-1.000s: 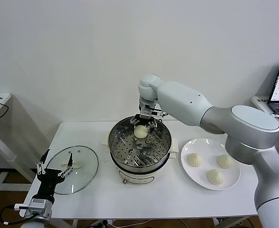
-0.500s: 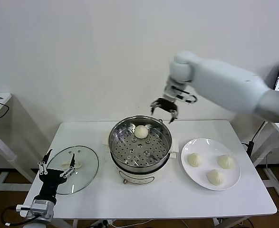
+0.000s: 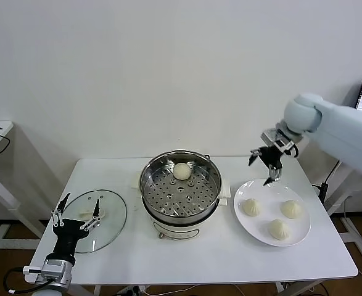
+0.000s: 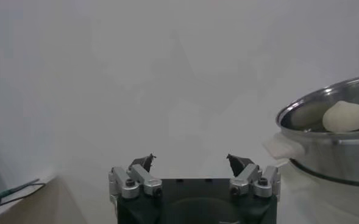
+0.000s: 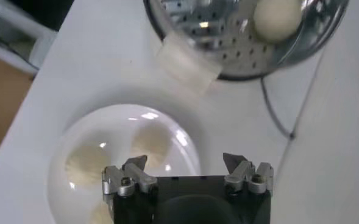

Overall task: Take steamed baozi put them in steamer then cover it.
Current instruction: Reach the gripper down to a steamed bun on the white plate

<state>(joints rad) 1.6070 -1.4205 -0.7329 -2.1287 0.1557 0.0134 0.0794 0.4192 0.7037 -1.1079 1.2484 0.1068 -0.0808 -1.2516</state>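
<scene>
Left gripper (image 4: 191, 163) sits with fingers spread wide, nothing between them. Off to its side and farther out, the steamer (image 4: 337, 149) holds one baozi (image 4: 347, 116) inside.

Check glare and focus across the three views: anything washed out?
Right wrist view: the plate glares, washing out its baozi. Left wrist view: mostly blank wall, with the steamer at the edge, its bun soft. Head view: evenly lit, glass lid readable.

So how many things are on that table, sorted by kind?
Buns: 4, one in the steamer, three on the plate
Steamer: 1
Glass lid: 1
Plate: 1
Total: 7
</scene>
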